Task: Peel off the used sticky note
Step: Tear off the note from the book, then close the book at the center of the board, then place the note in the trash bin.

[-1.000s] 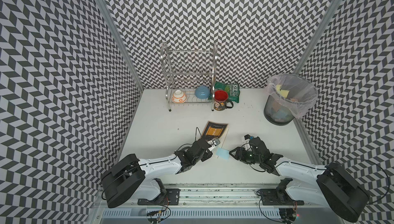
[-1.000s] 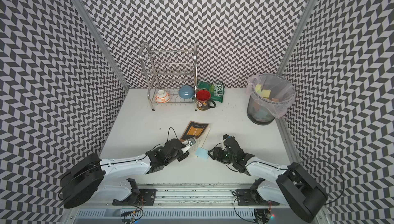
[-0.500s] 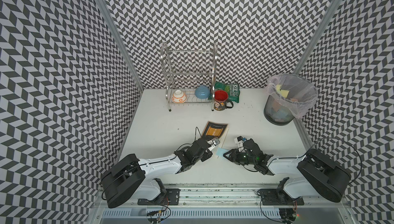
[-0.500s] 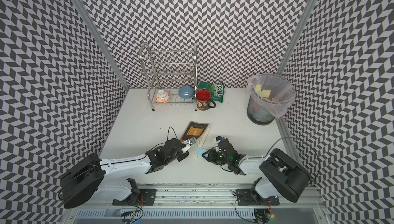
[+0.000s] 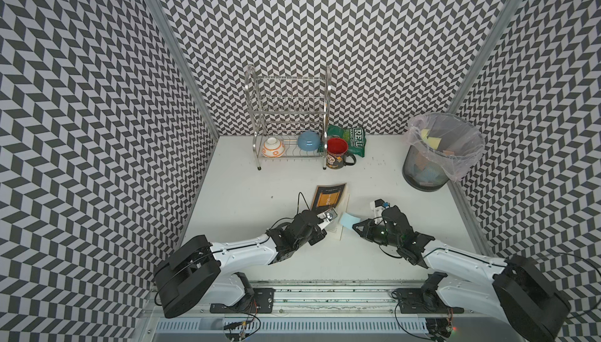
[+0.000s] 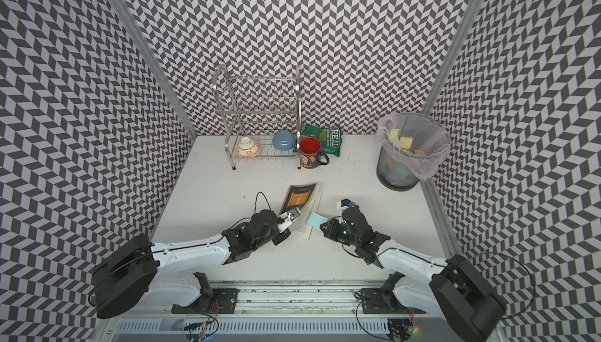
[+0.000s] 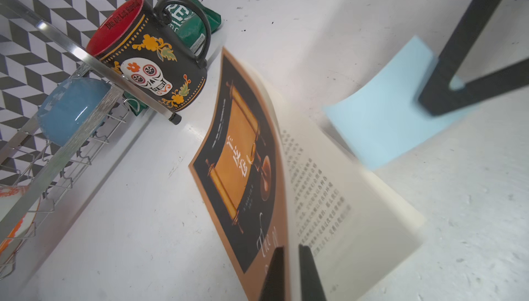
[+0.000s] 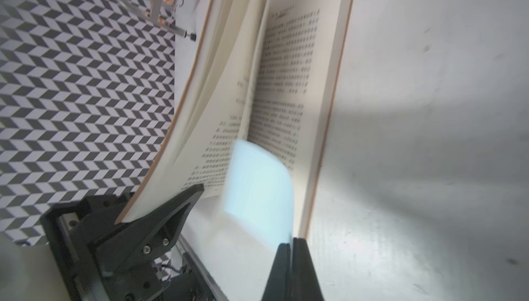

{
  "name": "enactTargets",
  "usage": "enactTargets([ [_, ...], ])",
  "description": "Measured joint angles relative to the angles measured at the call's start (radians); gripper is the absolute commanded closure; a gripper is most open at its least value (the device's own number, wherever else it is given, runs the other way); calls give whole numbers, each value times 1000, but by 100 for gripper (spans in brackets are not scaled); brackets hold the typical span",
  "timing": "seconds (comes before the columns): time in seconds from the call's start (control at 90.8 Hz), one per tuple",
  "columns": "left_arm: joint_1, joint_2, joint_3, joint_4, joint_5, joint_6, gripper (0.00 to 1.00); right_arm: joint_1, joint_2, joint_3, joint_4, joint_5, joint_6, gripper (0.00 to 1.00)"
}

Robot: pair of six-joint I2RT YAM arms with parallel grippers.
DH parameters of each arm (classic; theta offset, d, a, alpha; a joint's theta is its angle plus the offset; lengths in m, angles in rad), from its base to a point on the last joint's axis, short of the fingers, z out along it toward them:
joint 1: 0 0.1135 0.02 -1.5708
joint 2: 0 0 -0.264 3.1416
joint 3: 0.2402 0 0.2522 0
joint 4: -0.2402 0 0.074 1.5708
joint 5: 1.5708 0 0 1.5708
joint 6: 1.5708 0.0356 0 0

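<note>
Nearest, two hands are recorded low over the white surface (image 5: 244, 194).

1. Left hand (image 7: 289, 249): its jaws are clamped on the lifted cover and leading pages of the book (image 5: 328, 195), which are held raised off the lower pages.
2. Right hand (image 8: 292, 242): its jaws are pressed together on one edge of the sticky note (image 8: 257, 188), with no gap to be seen between them.
3. Sticky note, pale blue (image 5: 349, 220): it is found between the two hands, curving up from the open printed page to the right hand. Whether its other edge is stuck to the page cannot be told.
4. Book: it is laid open, with its dark and orange cover turned toward the left hand.
5. Farther back, a black skull-painted mug (image 5: 336, 158) with a red interior is set just beside a wire dish rack (image 5: 287, 112).
6. On the rack's lower tier a blue bowl (image 5: 309, 142) and a white and orange bowl (image 5: 273, 147) are kept.
7. A green snack bag (image 5: 353, 140) is placed behind the mug.
8. A lined mesh waste bin (image 5: 435, 158), with coloured notes inside, is stood at the far right.
</note>
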Motion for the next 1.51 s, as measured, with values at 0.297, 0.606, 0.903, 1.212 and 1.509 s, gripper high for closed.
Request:
enactTargets([
  [0.297,6,0,0,-39,14,-1,100,-115,-227,19,-250,42,-87,100],
  [0.606,6,-7,43,-168,185,-8,21,-178,-349,301,-460,173,-192,100],
  [0.903,171,-92,197,-319,379,0,0,-307,-231,616,-572,238,-317,100],
  [1.212,511,-131,329,-341,455,-54,0,-613,11,959,-597,254,-383,100],
  [1.509,650,-160,305,-356,497,-84,0,-818,363,1196,-591,302,-395,83],
])
